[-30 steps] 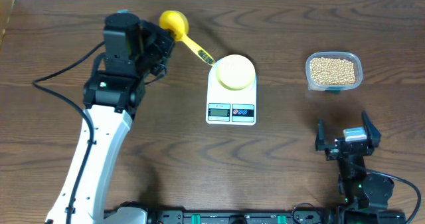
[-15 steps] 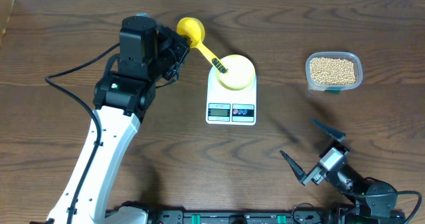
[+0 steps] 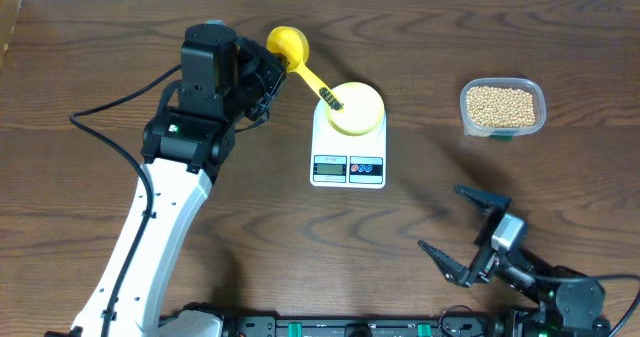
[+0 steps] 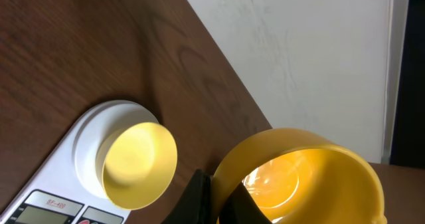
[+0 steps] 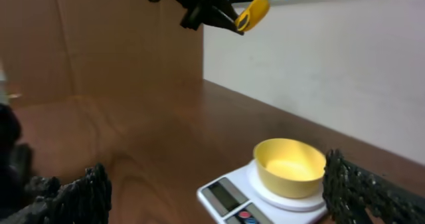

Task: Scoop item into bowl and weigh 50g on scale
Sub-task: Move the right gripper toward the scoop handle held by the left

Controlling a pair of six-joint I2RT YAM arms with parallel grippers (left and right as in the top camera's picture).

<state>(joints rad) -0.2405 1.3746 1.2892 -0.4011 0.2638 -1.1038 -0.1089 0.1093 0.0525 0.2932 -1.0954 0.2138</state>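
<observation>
The pale yellow bowl [image 3: 357,108] stands empty on the white scale [image 3: 348,165]; both also show in the left wrist view [image 4: 136,164] [image 4: 50,199] and the right wrist view [image 5: 289,165] [image 5: 226,196]. The tan beans [image 3: 502,105] lie in a clear container at the right. My left gripper [image 3: 270,65] is shut on the cup rim of a yellow scoop [image 3: 290,45], held above the table left of the scale, with its handle reaching over the bowl. The scoop cup [image 4: 312,177] looks empty. My right gripper [image 3: 462,229] is open and empty near the front right, facing the scale.
The clear plastic container [image 3: 466,117] sits at the right back. A black cable [image 3: 110,107] trails left of the left arm. A light wall [image 5: 345,64] stands behind the table's far edge.
My left arm carried the scoop right toward the scale, then held still. My right gripper swung from facing upward, rose a little and turned left toward the scale, still open.
</observation>
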